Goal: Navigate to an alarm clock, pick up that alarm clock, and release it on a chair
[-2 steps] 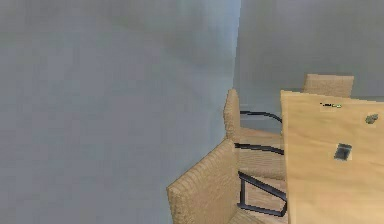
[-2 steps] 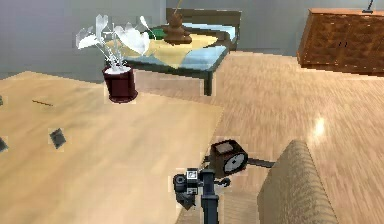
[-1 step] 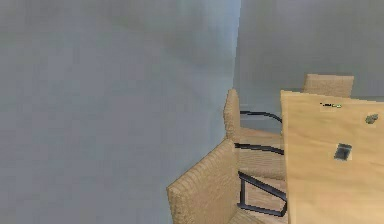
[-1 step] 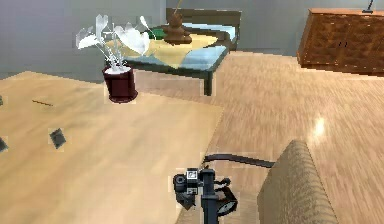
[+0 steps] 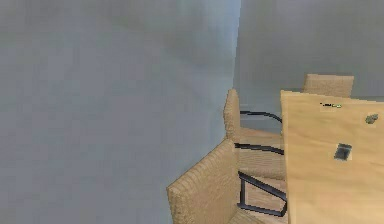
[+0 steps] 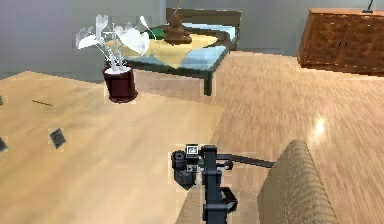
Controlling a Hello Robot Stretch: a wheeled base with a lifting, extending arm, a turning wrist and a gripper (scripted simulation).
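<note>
though the gripper [image 6: 181, 167] is seen at the edge of the table [image 6: 100, 130] by a chair [image 6: 305, 190], its state and load cannot be told.

Plain grey walls [image 5: 100, 90] meet in a corner behind a light wooden table [image 5: 320, 150] with woven chairs [image 5: 210, 190] on its left, while far across the glossy wood floor [image 6: 290, 100] stand a bed [image 6: 200, 62] and, to its right, a brown dresser [image 6: 345, 40].
</note>
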